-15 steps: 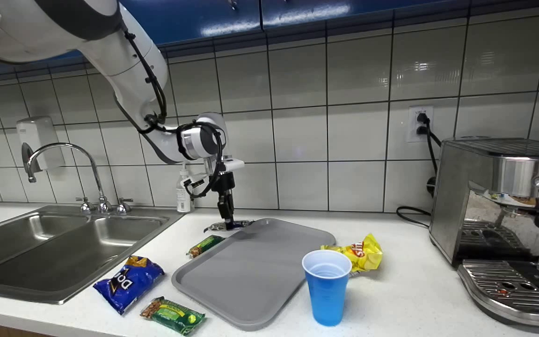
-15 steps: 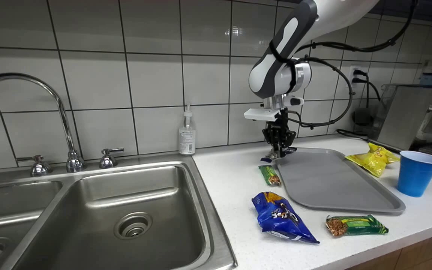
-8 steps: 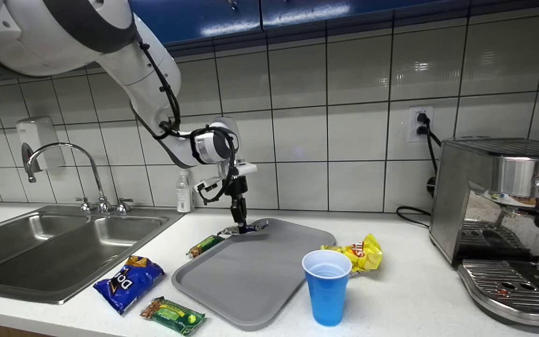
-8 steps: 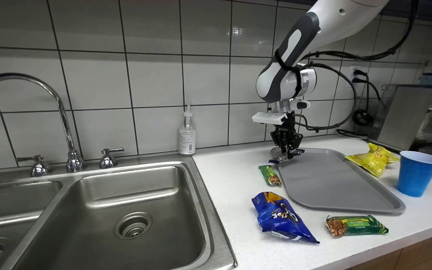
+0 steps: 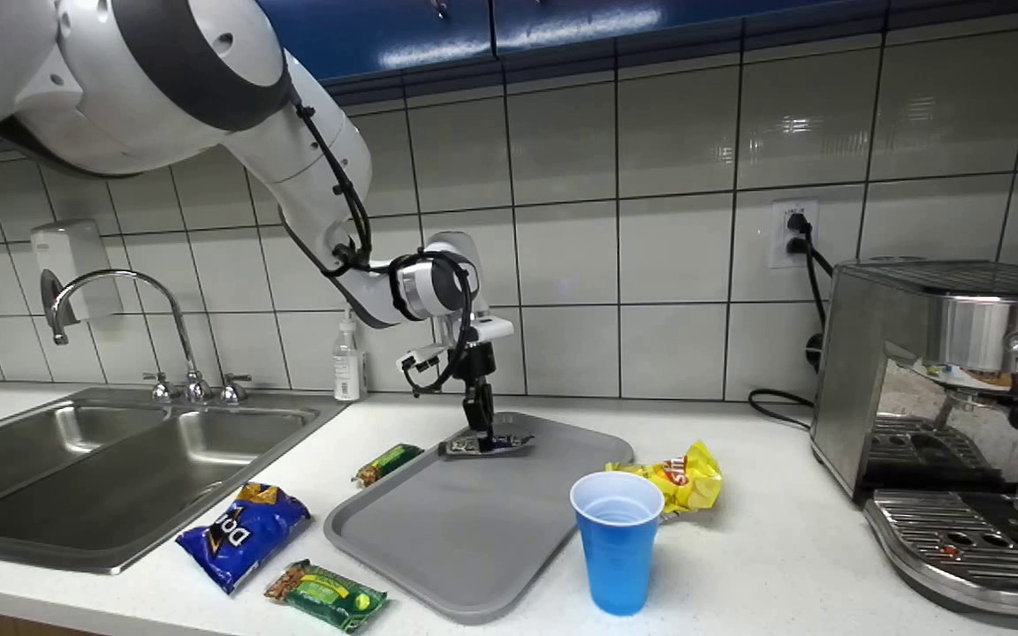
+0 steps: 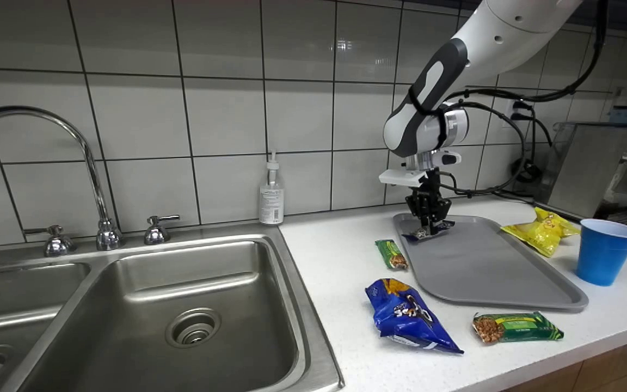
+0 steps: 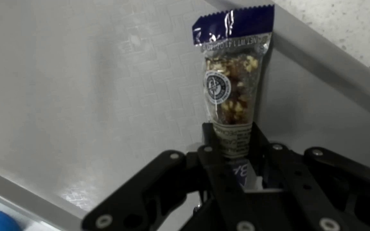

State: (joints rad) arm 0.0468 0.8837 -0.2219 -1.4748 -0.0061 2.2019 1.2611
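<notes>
My gripper [image 7: 232,136] is shut on a wrapped nut bar [image 7: 233,86], one finger on each long side of it. The wrapper is clear with dark blue ends; in the wrist view its lower part is partly hidden between the fingers. Both exterior views show the gripper [image 5: 484,433] pointing down with the bar [image 5: 460,446] crosswise, at the wall-side end of the grey tray [image 5: 474,530]. Whether the bar touches the tray, I cannot tell. Nearest to it on the counter is a small green bar [image 6: 391,254], beside the tray's edge.
A blue chip bag [image 6: 409,313] and another green bar [image 6: 517,328] lie near the tray. Past its opposite side are a yellow chip bag [image 5: 690,481] and a blue cup [image 5: 617,548]. A sink [image 6: 166,326], soap bottle [image 6: 271,196] and coffee machine [image 5: 960,380] flank the area.
The gripper has carried the nut bar away from the sink side and slightly away from the wall, from the tray's edge to within its outline. The other objects have stayed put.
</notes>
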